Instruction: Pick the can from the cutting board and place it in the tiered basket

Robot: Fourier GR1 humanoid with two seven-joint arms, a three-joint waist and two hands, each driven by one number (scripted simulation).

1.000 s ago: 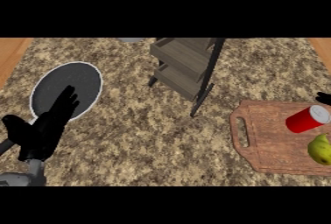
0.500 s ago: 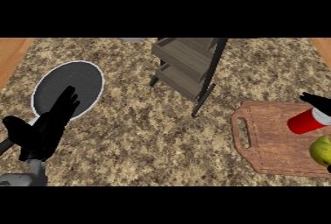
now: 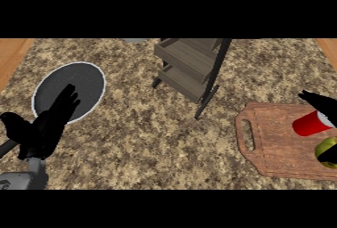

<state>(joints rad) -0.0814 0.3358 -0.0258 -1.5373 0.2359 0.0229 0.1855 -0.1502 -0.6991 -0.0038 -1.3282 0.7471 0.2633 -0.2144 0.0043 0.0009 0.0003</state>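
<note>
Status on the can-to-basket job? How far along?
Nothing done: the red can lies on the cutting board. In hand: the right hand is at the can, at the view's right edge. Remaining: grasp, lift, place in the tiered basket.

- We find the frying pan on the counter [image 3: 145,147] just ahead of the left hand [image 3: 46,127].
- We see the tiered basket [image 3: 187,62] well to that hand's right, farther back.
- We find the cutting board [image 3: 276,151] by the right hand [image 3: 321,102]. On it, the can [image 3: 310,124] lies just nearer than that hand, with a fruit [image 3: 327,150] nearer still.
</note>
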